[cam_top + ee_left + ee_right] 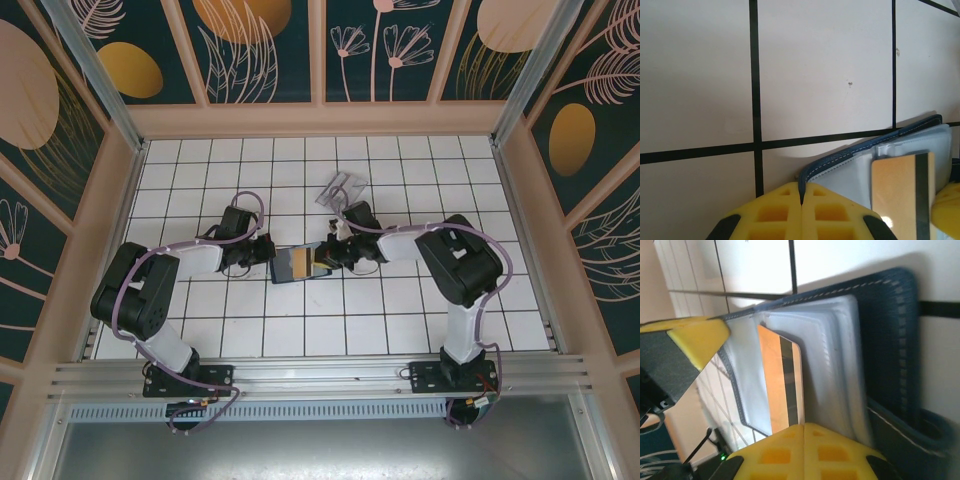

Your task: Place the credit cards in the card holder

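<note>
A dark blue folding wallet (281, 273) lies open on the tiled table between both arms, its clear sleeves (835, 355) showing. A tan-gold credit card (300, 263) with a dark stripe rests against those sleeves. My left gripper (801, 192) is shut on the wallet's stitched blue edge (840, 159). From the right, my right gripper (804, 432) is shut on the near end of the tan card (777, 380). The card (895, 190) also lies at the lower right of the left wrist view. The small pale see-through card holder (340, 188) stands farther back, apart from both grippers.
Wooden walls with dark floral panels close in the white tiled floor (200, 310) on three sides. A metal rail (320, 375) carrying the arm bases runs along the near edge. The left finger (695, 340) shows at the left of the right wrist view.
</note>
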`<state>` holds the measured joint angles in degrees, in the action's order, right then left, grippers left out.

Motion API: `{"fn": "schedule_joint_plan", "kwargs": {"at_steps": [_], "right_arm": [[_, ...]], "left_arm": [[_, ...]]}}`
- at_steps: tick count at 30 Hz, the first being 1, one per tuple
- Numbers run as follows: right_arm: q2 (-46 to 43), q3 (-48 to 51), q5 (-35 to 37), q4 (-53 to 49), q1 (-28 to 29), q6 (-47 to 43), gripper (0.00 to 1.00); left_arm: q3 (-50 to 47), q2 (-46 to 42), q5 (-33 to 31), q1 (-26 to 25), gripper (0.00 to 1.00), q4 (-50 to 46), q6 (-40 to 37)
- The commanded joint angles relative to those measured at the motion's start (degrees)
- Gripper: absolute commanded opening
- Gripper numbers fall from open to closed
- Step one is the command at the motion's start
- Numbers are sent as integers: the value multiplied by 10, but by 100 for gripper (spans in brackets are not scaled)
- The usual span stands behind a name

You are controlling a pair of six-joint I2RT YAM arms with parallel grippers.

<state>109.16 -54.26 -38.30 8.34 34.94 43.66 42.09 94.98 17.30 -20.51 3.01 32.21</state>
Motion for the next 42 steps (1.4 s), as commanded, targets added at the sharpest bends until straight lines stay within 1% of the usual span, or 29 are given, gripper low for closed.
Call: {"fn": "schedule_joint_plan", "kwargs": {"at_steps": [1, 4, 8, 13, 15, 18, 24, 28, 31, 36, 39, 42], "right_arm": [[-33, 4, 56, -54, -4, -40, 0], [-16, -17, 42, -78, -2, -57, 0], [6, -30, 20, -73, 6, -58, 0], [21, -53, 22, -88, 16, -65, 0], [22, -61, 30, -99, 16, -71, 0], [12, -71, 65, -128, 16, -85, 0], [13, -78, 65, -139, 12, -88, 0], [2, -64, 80, -120, 12, -74, 0], [-5, -68, 86, -132, 12, -80, 0], [2, -63, 87, -110, 20, -62, 0], [1, -62, 104, -103, 25, -51, 0], [3, -62, 106, -94, 33, -39, 0]], "left_arm": [[-3, -5, -13, 7, 0, -1, 1], [0, -2, -14, 7, 0, -1, -2], [5, 4, -7, 7, 0, -3, -3], [6, 4, -3, 7, 0, -2, -1], [5, 4, -5, 7, 0, -3, -4], [5, 4, -7, 7, 0, -4, -3], [3, 3, -10, 7, 0, -1, -3], [0, 5, -8, 7, 0, 2, -1], [-1, 5, -8, 8, 0, 3, 0], [1, 11, -5, 8, 0, 6, 0], [1, 12, -2, 8, 0, 8, 2], [-3, 11, -5, 7, 0, 13, 3]]}}
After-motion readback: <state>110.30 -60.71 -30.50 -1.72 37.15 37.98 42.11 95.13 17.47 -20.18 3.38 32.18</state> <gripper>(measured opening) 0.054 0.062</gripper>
